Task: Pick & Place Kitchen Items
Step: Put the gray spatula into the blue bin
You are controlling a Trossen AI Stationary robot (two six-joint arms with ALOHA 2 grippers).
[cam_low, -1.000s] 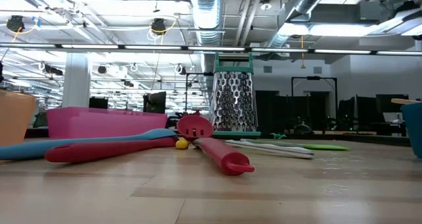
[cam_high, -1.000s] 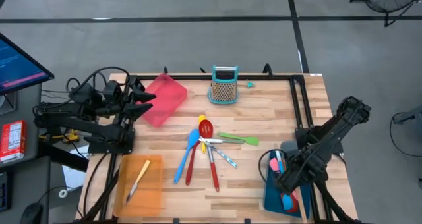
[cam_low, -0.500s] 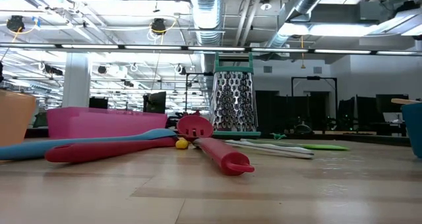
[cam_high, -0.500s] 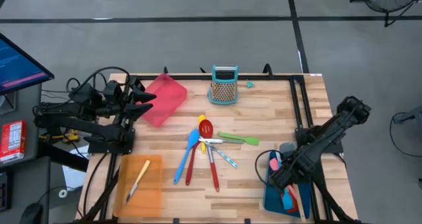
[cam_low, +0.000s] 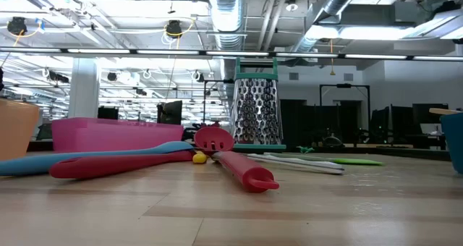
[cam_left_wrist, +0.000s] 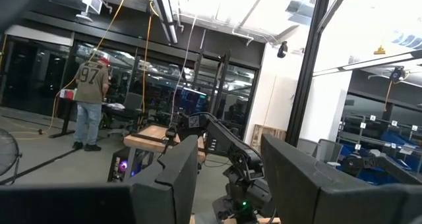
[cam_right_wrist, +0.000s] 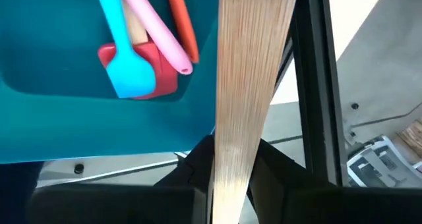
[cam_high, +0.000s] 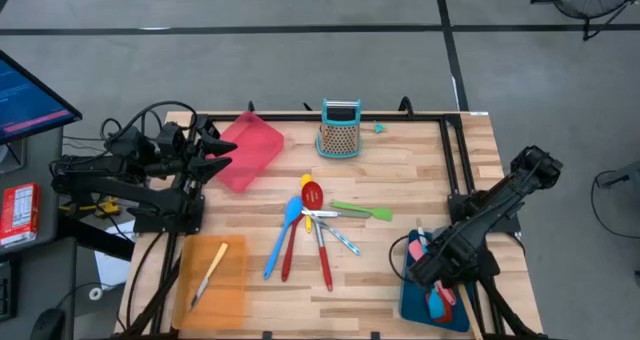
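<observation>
- In the high view the left gripper [cam_high: 222, 152] rests at the left edge of the table [cam_high: 400, 180], beside the pink tray [cam_high: 248, 150]. Its fingers [cam_left_wrist: 173, 178] show in the left wrist view with a clear gap between them, and nothing is between them.
- The left wrist view looks out into the room, where a person [cam_left_wrist: 89, 99] stands far off with the back turned; only a little of the table top shows at the bottom edge.
- The orange tray [cam_high: 212, 272] lies at the near left corner, and one pale slim utensil [cam_high: 210, 273] lies inside it. What kind of utensil it is I cannot tell.
- In the middle of the table the loose kitchen items [cam_high: 315, 223] lie together: a blue spatula [cam_high: 281, 234], a red spoon [cam_high: 298, 230], a red-handled piece [cam_high: 323, 257], a green spatula [cam_high: 362, 211] and silvery cutlery. They overlap, so the yellow piece is mostly hidden.
- The grater [cam_high: 340, 130] stands upright at the far edge.
- The right gripper [cam_high: 425, 265] hangs over the blue tray [cam_high: 412, 305] at the near right corner. The arm covers the fingertips, which are slightly open, so I cannot tell whether they hold anything.
- In the right wrist view the blue tray holds a light blue spatula [cam_right_wrist: 122, 49], a red spatula head [cam_right_wrist: 161, 69], a pink handle [cam_right_wrist: 158, 29] and an orange handle [cam_right_wrist: 181, 20], all cut off by the frame.
</observation>
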